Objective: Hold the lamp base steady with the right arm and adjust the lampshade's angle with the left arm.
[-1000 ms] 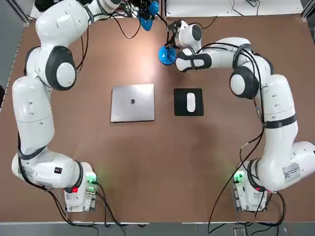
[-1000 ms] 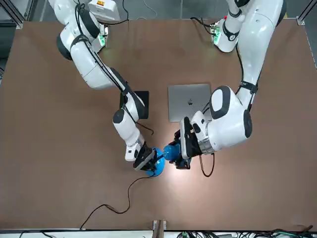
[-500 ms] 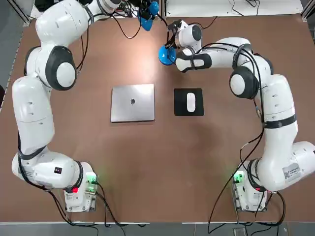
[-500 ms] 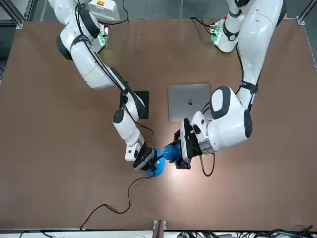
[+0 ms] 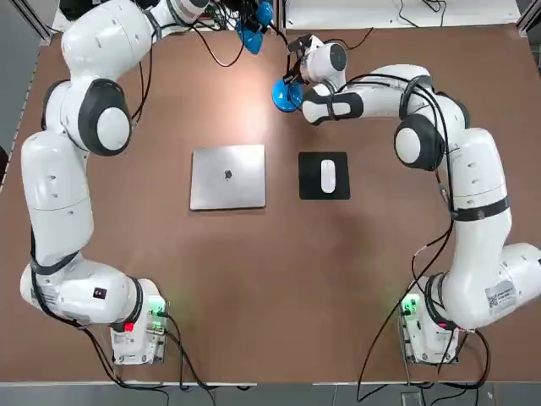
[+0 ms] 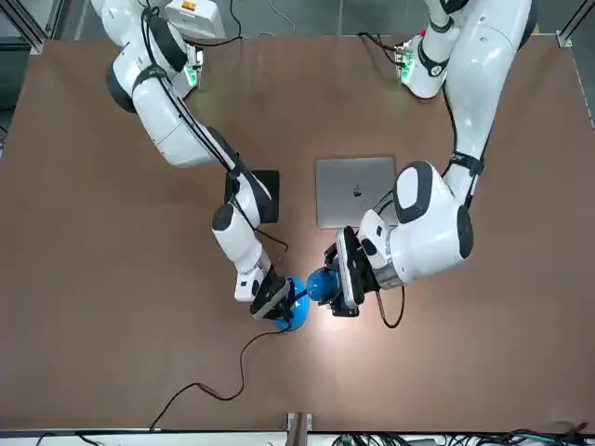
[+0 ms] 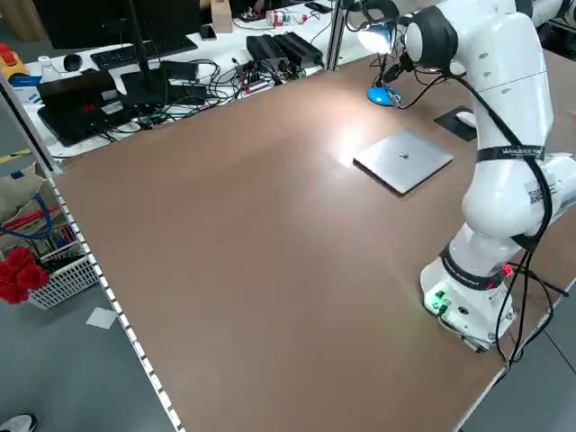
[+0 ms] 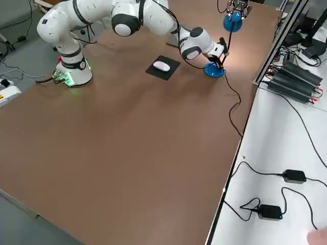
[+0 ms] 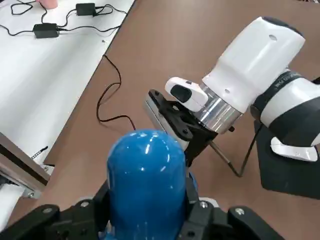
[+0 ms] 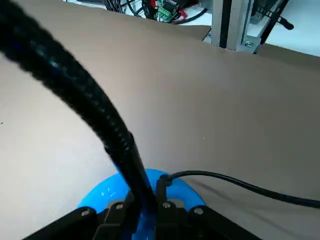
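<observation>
We see the small round glossy blue lamp base point(image 6: 290, 316) standing just beyond the black mouse pad point(image 5: 324, 175), near the table's far edge. The right gripper point(image 6: 271, 302) pinches its fingers on the thin black gooseneck stem right above that base. The left gripper point(image 9: 145, 210) clamps the bright blue cone-shaped lampshade point(image 9: 145, 175), seemingly by its narrow top, raised beside the base.

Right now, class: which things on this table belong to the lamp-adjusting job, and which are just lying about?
In the job:
- lamp base, pinned by the right end effector
- lampshade, gripped by the left end effector

Lying about:
- closed laptop
- white mouse on its black mouse pad
</observation>
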{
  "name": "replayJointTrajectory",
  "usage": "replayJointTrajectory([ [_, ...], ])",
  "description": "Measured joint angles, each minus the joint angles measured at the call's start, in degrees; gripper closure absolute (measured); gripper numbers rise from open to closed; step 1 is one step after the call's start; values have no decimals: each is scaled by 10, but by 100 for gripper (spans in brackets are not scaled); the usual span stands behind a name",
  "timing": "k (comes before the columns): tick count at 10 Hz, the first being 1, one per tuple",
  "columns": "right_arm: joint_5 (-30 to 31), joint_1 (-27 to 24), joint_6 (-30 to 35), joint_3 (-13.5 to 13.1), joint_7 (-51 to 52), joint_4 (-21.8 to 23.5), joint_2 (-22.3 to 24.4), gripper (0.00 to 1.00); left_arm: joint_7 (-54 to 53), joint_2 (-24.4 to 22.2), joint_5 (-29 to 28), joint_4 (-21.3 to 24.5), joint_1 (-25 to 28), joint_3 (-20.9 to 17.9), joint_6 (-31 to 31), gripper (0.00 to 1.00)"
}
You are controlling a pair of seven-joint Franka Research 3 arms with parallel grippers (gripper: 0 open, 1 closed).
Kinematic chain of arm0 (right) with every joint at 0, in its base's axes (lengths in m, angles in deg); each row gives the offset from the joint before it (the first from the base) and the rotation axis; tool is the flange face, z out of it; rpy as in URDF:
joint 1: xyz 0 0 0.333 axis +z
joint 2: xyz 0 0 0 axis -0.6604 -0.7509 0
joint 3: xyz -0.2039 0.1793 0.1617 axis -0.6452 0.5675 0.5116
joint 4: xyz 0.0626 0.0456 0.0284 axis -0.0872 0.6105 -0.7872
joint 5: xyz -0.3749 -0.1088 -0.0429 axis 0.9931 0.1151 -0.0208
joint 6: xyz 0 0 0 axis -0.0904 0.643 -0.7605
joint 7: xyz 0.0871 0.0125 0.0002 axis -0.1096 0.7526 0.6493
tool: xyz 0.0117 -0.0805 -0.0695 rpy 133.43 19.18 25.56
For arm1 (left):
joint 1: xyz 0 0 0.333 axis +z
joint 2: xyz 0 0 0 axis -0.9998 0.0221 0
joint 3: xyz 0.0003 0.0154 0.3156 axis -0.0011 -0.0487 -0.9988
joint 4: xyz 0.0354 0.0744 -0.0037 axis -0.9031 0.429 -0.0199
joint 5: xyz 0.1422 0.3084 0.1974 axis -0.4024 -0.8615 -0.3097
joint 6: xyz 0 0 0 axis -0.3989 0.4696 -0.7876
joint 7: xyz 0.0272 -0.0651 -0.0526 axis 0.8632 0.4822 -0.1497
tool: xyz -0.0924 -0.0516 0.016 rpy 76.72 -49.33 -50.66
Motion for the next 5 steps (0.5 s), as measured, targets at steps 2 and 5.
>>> replayJointTrajectory([
  [2, 0, 0, 0, 0, 0, 0, 0, 84, 45, 0, 0, 0, -2, 0, -4, 42],
  [5, 0, 0, 0, 0, 0, 0, 0, 84, 87, 0, 0, 0, -2, 0, -4, 42],
])
